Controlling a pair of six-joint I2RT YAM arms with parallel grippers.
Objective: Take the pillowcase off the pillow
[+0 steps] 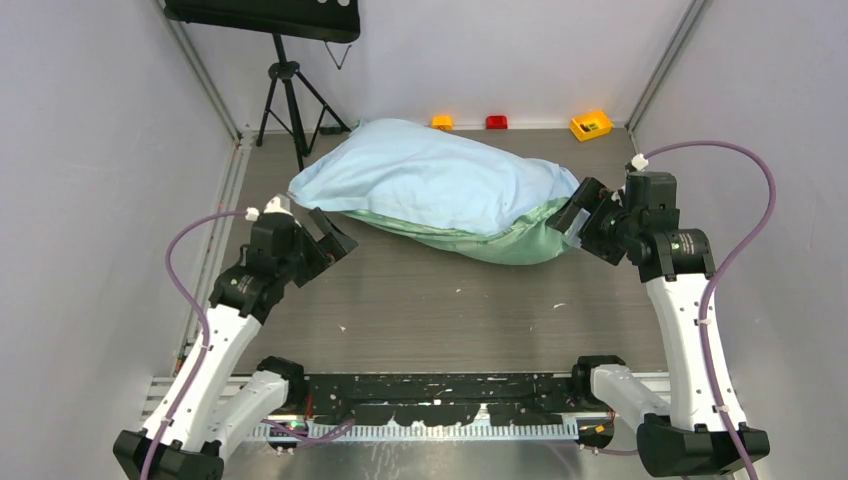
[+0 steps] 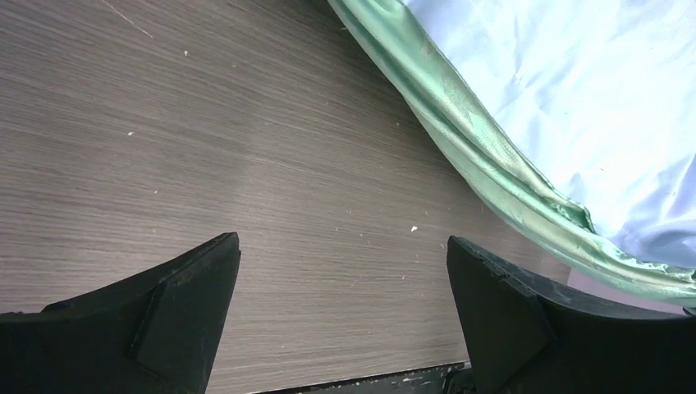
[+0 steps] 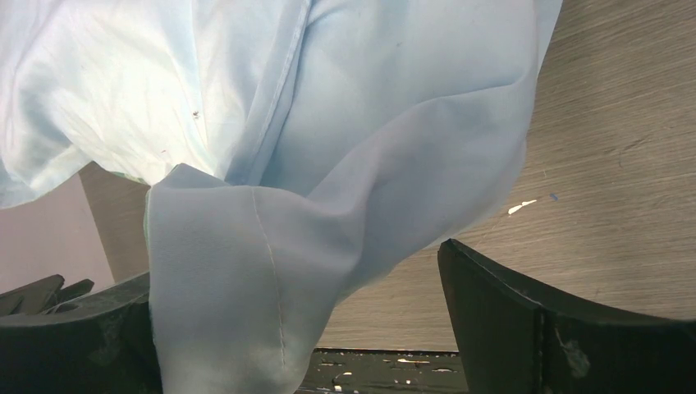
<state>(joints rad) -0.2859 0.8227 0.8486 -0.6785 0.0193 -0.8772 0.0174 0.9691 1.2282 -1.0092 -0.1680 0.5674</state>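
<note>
Mid-frame lies the pillowcase (image 1: 430, 185), left gripper (image 1: 335, 240) spread apart over the table (image 1: 450, 310), right gripper (image 1: 575, 210) spread apart with fabric between.

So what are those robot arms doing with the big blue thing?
They are trying to pull a blue pillowcase off its pillow, which is hidden inside. The right claw is open at the right end, with a fold of cloth between its fingers. The left claw is open over the table beside the pillowcase, holding nothing.
</note>
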